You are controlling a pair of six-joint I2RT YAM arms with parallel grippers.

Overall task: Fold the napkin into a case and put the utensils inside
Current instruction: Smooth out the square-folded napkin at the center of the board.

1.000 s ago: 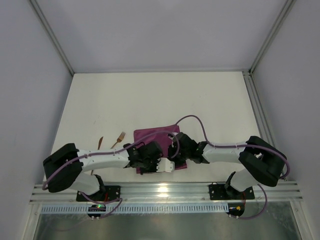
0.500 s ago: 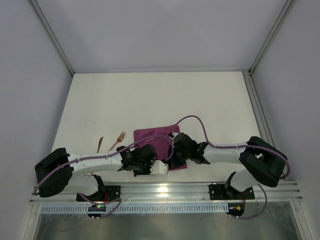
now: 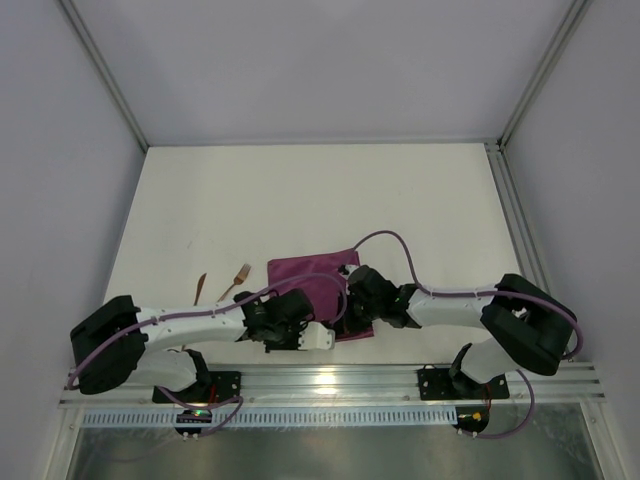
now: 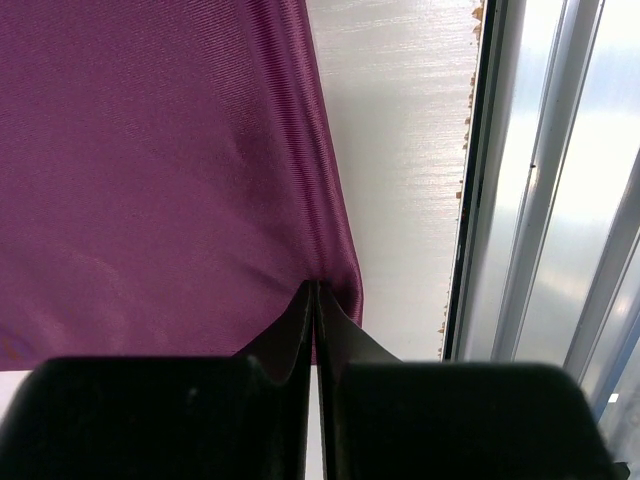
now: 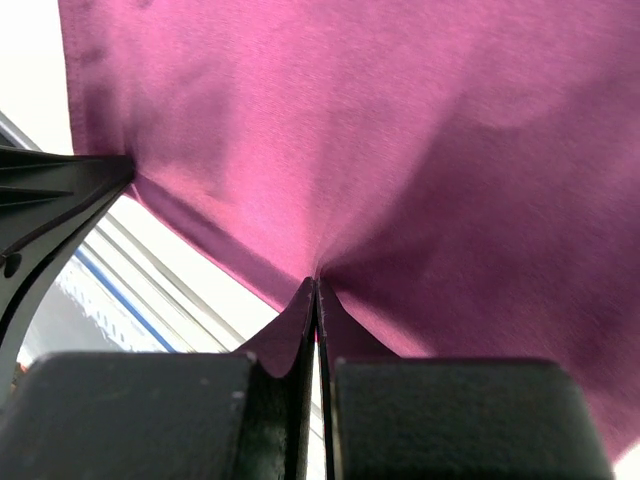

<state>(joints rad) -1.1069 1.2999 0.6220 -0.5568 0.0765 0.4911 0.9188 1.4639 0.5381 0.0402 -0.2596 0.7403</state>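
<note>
The plum-purple napkin (image 3: 310, 278) lay on the white bench (image 3: 300, 190) near its front edge, between the two arms. From above, its far part lay flat and bare, while the near part was hidden under the wrists.

The left tool (image 3: 300, 325) was closed on the napkin. In the left wrist view its fingertips (image 4: 316, 292) met with no gap, pinching a small fold of cloth (image 4: 150, 150) at a corner close to the bench's edge and the metal rail (image 4: 530, 200).

The right tool (image 3: 352, 300) was also clamped on the napkin. In the right wrist view its jaws (image 5: 316, 288) were pressed together on the cloth's edge, and the fabric (image 5: 350, 120) puckered into creases that ran out from the pinch.

The utensils were left of the napkin and clear of it. A copper fork (image 3: 238, 279) lay at a slant with its tines toward the far side. A second slim copper piece (image 3: 200, 287) lay further left, too small to identify.
</note>
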